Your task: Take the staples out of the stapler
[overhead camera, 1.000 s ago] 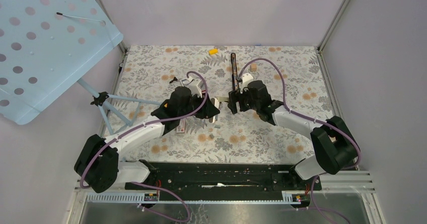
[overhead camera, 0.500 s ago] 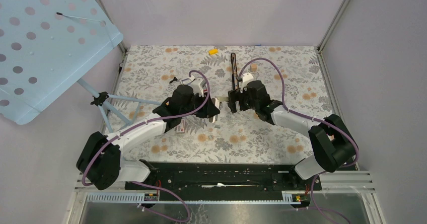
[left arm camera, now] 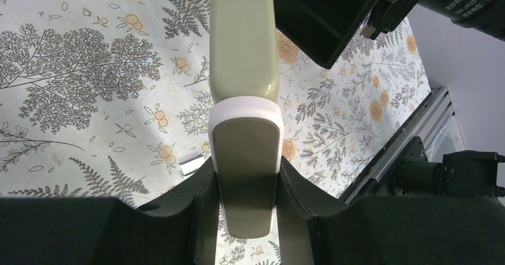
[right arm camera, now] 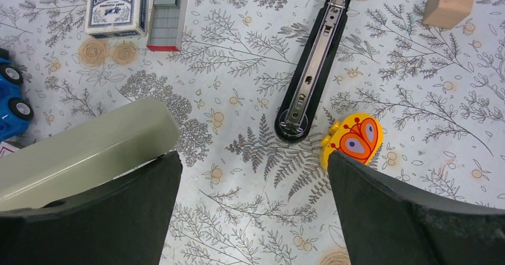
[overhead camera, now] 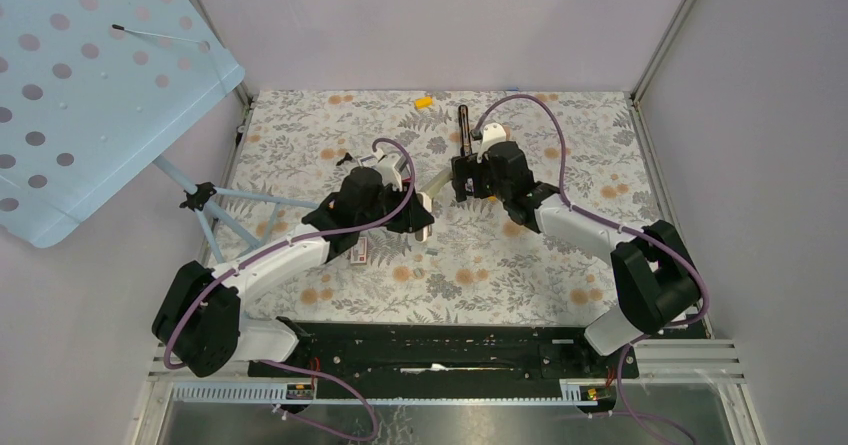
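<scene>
Black metal-railed stapler [right arm camera: 312, 68] flat on counter [right arm camera: 250, 214]; right fingers [right arm camera: 387, 217], spread empty, moved farther out; left fingers [left arm camera: 181, 220] clamp smooth olive bar [left arm camera: 244, 39].

Stapler [right arm camera: 312, 68] tip cut by top edge, olive bar [left arm camera: 244, 39] leaving frame, blue toy car [right arm camera: 9, 101] cropped

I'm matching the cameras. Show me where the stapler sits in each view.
Top: stapler at upper centre, lying lengthwise up the picture.
Left wrist: not clearly in it.
Right wrist: top centre, slanting down-left.
Shared landmark: olive bar, in all three.
</scene>
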Robot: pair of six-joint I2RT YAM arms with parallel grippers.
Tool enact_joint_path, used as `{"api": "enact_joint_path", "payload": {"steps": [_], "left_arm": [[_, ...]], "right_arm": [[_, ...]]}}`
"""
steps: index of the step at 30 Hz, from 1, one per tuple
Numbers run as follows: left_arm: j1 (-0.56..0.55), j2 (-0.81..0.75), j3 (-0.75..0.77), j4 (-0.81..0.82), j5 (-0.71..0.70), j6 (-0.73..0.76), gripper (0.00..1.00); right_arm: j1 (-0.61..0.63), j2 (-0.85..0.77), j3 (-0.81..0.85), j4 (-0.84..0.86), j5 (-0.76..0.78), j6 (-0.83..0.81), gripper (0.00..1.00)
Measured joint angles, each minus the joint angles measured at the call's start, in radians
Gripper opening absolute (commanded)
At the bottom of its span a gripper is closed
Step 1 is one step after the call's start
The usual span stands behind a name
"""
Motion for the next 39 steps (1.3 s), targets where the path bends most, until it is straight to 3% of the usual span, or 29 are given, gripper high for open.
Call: {"api": "enact_joint_path", "payload": {"steps": [12, 22, 31, 39], "left_arm": [[-0.004, 0.0, 0.0, -0.037, 0.011, -0.002, 0.0], [-0.011, -0.04, -0.025, 0.023, 0.011, -0.055, 0.0], [-0.009, -0.155, -0.133, 0.24, 0.032, -0.13, 0.0], [-0.008, -0.293, -0.206, 0.487, 0.068, -0.201, 0.0]], "right_arm": [[-0.004, -0.047, -0.063, 0.007, -0.024, 0.0, 1.0], [-0.005, -0.259, -0.179, 0.0, -0.077, 0.04, 1.0], [-0.006, -0.492, -0.298, 0.014, -0.147, 0.185, 1.0], [-0.01, -0.639, -0.377, 0.192, -0.317, 0.338, 1.0]]}}
